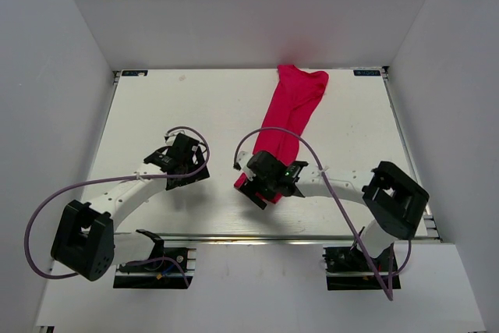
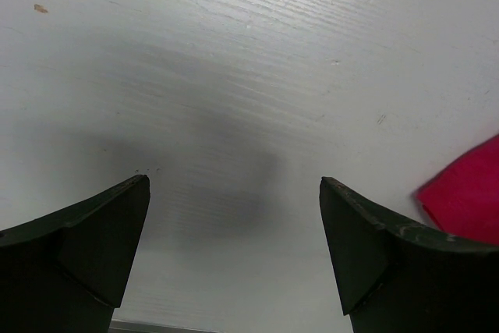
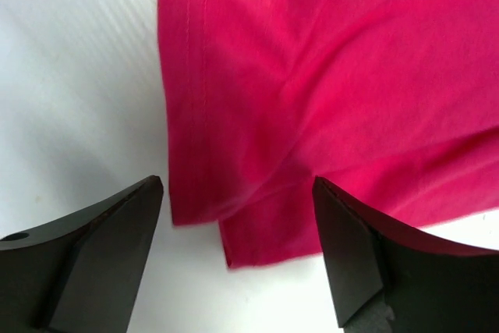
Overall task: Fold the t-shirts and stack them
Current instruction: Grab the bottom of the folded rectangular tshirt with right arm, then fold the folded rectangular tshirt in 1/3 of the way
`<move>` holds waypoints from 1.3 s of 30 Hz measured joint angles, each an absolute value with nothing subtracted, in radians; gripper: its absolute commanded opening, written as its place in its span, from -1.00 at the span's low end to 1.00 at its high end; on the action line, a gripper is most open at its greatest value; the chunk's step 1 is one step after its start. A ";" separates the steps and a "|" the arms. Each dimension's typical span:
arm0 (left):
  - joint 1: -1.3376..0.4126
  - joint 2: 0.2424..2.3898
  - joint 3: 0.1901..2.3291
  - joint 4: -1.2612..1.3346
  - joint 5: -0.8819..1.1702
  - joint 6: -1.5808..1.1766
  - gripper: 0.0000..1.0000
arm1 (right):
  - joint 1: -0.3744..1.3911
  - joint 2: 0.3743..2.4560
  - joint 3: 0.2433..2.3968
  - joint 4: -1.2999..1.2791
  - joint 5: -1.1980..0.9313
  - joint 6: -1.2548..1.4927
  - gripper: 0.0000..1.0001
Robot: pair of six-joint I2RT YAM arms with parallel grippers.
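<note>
Looking down from the top camera, the t-shirt (image 1: 290,111) is lying on the white worktop (image 1: 195,107) as one long narrow strip. It starts near the far edge, a bit right of centre, and runs back at a slant towards the arms. It's bright crimson-pink and plain.

The right hand (image 3: 238,185) sits right over the near end of that strip. On its wrist camera the jaws are spread wide, with a stitched hem edge and a couple of overlapping layers of cloth in the gap between them. Nothing is pinched. I honestly can't tell whether the fingertips (image 3: 117,216) are touching the fabric or just hovering above it.

The left hand (image 2: 234,185) is off to the left of the shirt, over bare worktop, also spread wide and holding nothing. A little corner of pink shows at the right edge of its wrist view, just beside the right-side finger.
</note>
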State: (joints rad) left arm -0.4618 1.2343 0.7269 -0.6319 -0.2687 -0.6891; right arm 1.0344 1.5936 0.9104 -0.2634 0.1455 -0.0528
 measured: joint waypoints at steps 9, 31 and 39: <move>-0.462 1.251 0.717 -0.632 -0.269 -0.694 0.99 | 1.031 1.660 0.905 -0.172 0.212 -0.074 0.29; -0.462 1.248 0.717 -0.645 -0.279 -0.697 0.99 | 1.095 1.670 1.078 -0.459 -0.154 0.051 -1.00; -0.462 1.240 0.718 -0.648 -0.293 -0.702 0.99 | 1.044 1.678 1.206 -0.569 -0.209 0.076 -1.00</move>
State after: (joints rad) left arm -0.4618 1.2396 0.7177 -0.6479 -0.2928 -0.7021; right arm 1.0443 1.6779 1.2064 -0.5690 -0.2092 0.0761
